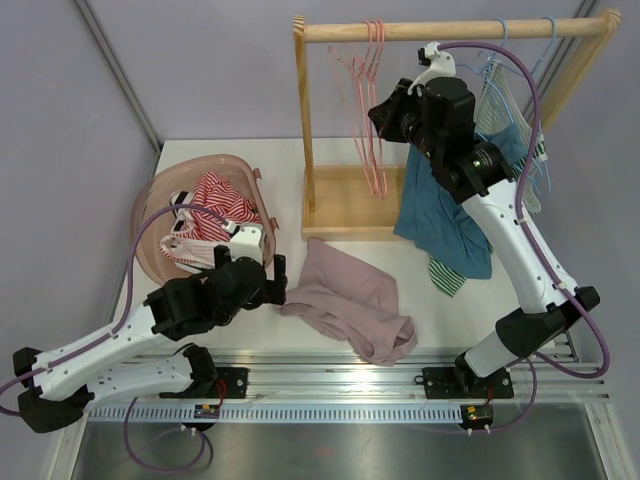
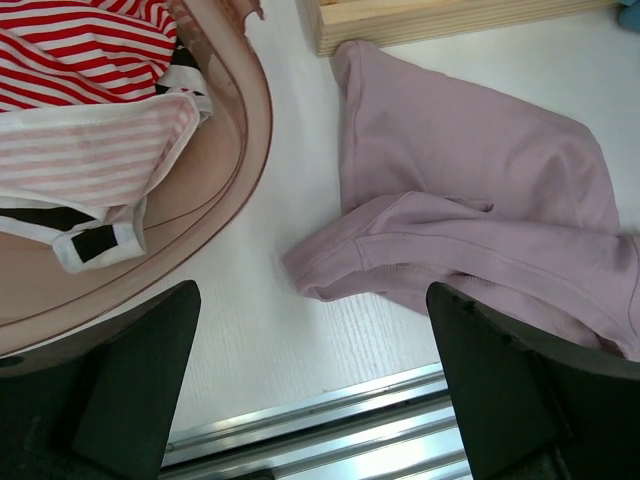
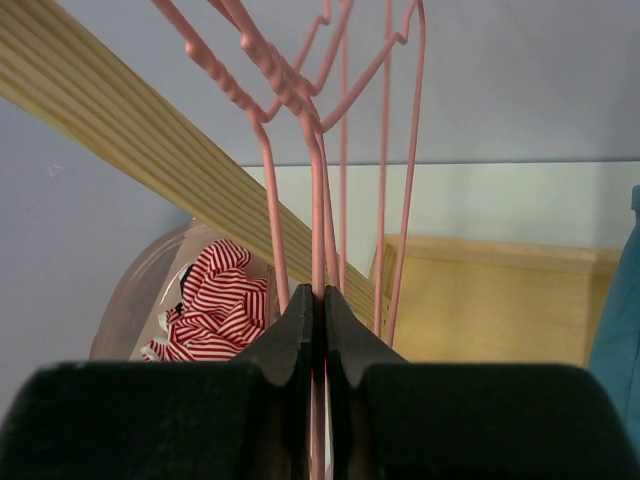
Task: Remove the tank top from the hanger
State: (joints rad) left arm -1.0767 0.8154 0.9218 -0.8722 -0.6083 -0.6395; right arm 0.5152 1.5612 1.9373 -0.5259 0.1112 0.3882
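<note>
Pinched on a bare pink hanger; tank top down on the table.

Clamps the right gripper [image 3: 322,296] thin on one wire of the pink hanger [image 3: 318,200], up under the far wooden rail [image 1: 450,30]. Spreads the left gripper [image 2: 315,370] wide on nothing, low at the near left, between the basket [image 2: 255,150] and the mauve tank top [image 1: 350,300]. Finds that tank top crumpled mid-table, just near of the rack base [image 1: 345,205], clear of any hanger. Looks far from done; the tank top still lies off the hanger.
</note>
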